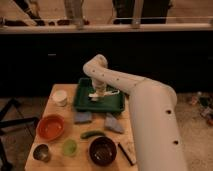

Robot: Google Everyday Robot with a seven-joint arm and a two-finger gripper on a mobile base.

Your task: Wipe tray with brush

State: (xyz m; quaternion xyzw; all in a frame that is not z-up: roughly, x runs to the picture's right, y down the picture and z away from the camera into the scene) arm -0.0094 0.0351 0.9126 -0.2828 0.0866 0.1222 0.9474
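The green tray (86,102) sits at the far middle of the wooden tabletop (55,156), its long sides running left to right and its far rim close to the tabletop's far edge. Inside it, toward the right half, the white brush (111,94) is at a slight angle, one end at the pincer and the other end pointing toward the tray's right wall.

The white arm (150,115) enters from the near right, fills much of the right side of the view, rises to a bent elbow above the tray's far rim, then drops straight down into the tray. The pincer (98,96) hangs low over the tray floor, at the brush's left end; it seems to be at or on the brush, but I cannot tell how far apart its tips stand or whether they grip it.

Just near of the tray lie two blue-grey cloths (83,117), one at its near left corner, the other further right. A white cup (59,97) stands just left of the tray. Nearer still are an orange bowl (50,127), a green cucumber-like item (92,134), a small green dish (69,147), a dark bowl (103,150), a metal cup (41,152) and a dark stick-like tool (125,153). Bare wood shows between the cup and the orange bowl.
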